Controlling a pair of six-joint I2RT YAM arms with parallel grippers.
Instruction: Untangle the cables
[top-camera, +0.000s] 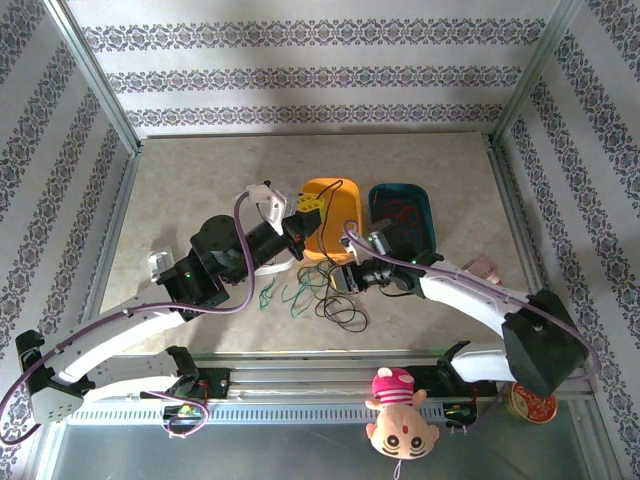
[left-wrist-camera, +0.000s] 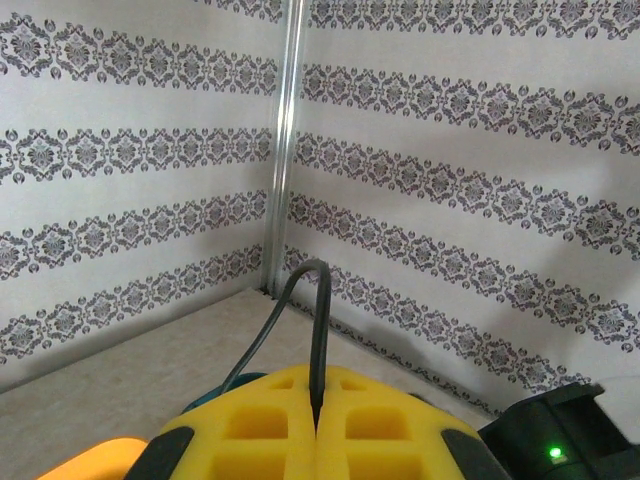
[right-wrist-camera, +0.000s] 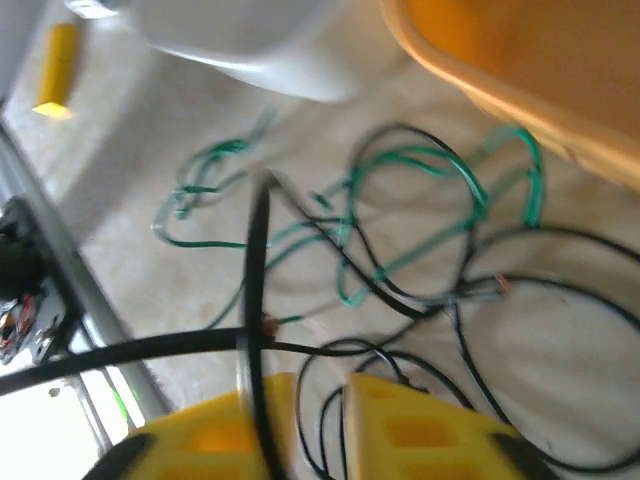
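Cables (top-camera: 292, 296) from the top external camera: a loose tangle of green and black strands lies on the bench (top-camera: 190, 190) just in front of the orange tray (top-camera: 330, 235), between the two arms. More red and dark wire sits inside the teal tray (top-camera: 430, 225). Left gripper (top-camera: 308, 206) hangs over the near-left rim of the orange tray, and a black cable (top-camera: 341, 190) arches from it across the tray. Right gripper (top-camera: 338, 281) is low over the tangle.

Left wrist camera: the yellow fingers (left-wrist-camera: 250, 430) are clenched together on the black cable (left-wrist-camera: 318, 320). It rises from the seam between them and bends back down to the left.

Right wrist camera: the picture is blurred. The yellow fingers (right-wrist-camera: 420, 430) stand close with a narrow gap, and black strands cross in and before it. Whether they pinch any strand cannot be told. Green cable (right-wrist-camera: 440, 160) and black loops overlap on the bench beside the orange tray's rim.

Handling, as judged: the strands look light, limp and slightly springy. They would likely drag neighbours along when lifted and slip from a shallow pinch. A hold on a free run of one colour, away from the crossings, seems soundest.
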